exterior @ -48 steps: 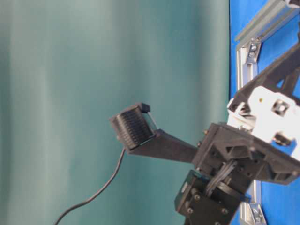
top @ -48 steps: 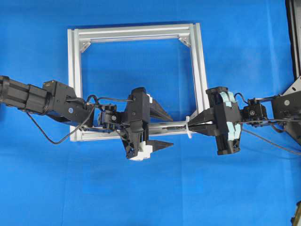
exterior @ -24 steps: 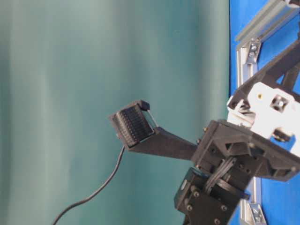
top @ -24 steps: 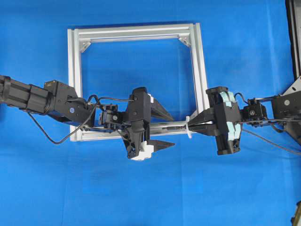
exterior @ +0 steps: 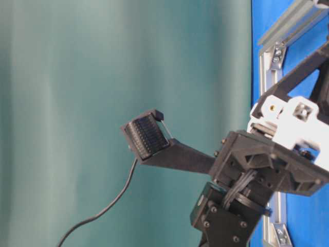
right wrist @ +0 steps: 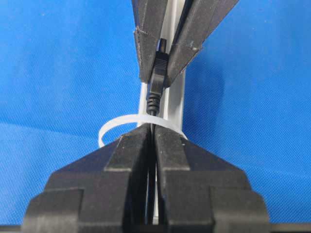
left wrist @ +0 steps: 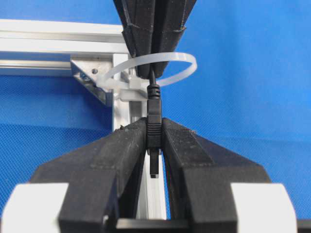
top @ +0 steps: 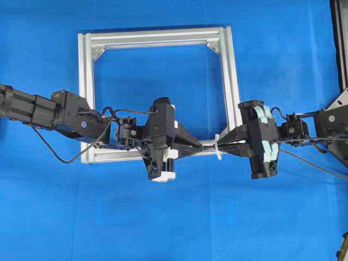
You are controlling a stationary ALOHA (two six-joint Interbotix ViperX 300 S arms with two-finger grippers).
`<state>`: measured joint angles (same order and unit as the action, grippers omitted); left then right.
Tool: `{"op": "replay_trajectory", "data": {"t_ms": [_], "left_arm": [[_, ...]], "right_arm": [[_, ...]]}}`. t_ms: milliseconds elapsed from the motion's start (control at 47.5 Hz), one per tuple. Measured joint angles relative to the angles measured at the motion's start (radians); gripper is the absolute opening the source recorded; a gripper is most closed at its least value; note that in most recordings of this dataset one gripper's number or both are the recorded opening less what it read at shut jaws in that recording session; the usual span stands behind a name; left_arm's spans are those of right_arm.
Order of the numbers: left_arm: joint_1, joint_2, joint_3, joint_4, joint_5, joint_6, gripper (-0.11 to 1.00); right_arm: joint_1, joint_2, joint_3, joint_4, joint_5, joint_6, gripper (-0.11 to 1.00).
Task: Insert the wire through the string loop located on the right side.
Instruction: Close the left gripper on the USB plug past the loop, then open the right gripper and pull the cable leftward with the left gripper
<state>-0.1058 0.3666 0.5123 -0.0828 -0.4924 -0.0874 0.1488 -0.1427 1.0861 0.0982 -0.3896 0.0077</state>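
You had the square frame lying flat on the worktop, with the string loop at its near right corner. The left hand sat over the frame's near rail, just left of the loop, and the right hand met it from the loop's right side. The wire ran through the loop, its plug between the left hand's fingers.
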Motion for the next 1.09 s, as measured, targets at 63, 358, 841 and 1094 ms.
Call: {"op": "replay_trajectory", "data": {"t_ms": [63, 358, 841, 1094], "left_arm": [[0.002, 0.002, 0.0, 0.0, 0.0, 0.002, 0.08], [0.0, 0.002, 0.0, 0.0, 0.0, 0.002, 0.08], [0.002, 0.002, -0.002, 0.0, 0.002, 0.0, 0.08], [0.003, 0.002, 0.0, 0.0, 0.002, 0.002, 0.08]], "right_arm": [[0.0, 0.0, 0.002, 0.0, 0.002, 0.0, -0.03], [0.002, -0.002, 0.002, 0.0, 0.006, -0.002, -0.03], [0.0, 0.0, -0.003, 0.0, 0.049, -0.002, 0.78], [-0.002, 0.0, -0.002, 0.0, 0.049, 0.002, 0.84]]}}
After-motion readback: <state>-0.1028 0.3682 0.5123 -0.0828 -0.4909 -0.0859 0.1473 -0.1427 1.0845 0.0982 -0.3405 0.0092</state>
